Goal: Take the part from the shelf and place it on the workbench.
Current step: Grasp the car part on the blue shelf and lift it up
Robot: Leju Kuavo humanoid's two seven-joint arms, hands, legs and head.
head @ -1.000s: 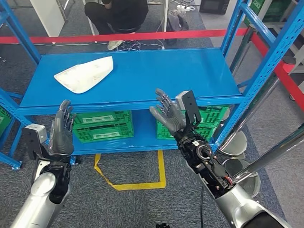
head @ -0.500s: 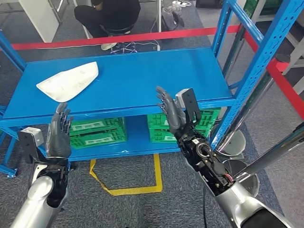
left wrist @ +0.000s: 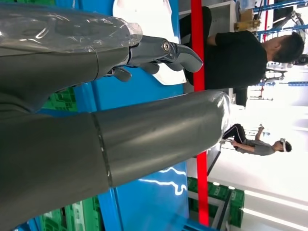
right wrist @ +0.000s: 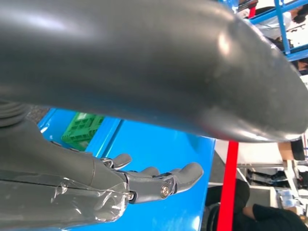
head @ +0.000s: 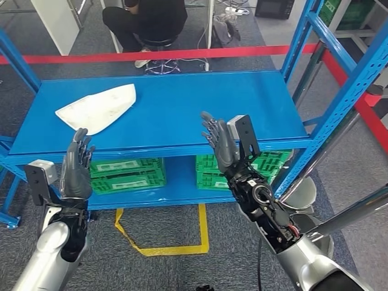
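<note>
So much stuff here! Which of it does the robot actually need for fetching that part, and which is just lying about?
Belongs to the job:
- white part lying on the blue shelf
- left hand and right hand, both empty, fingers apart, raised in front of the shelf's edge

Just lying about:
- green crates on the lower level
- red barrier tape
- yellow floor marking
- seated person behind the shelf

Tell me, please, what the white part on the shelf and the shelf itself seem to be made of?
White part: probably moulded plastic, matt, judging by its thin curved shell and faint smudges; it could be a painted panel. Shelf: looks like painted steel, glossy blue, with flat sheet decks and perforated uprights.
</note>
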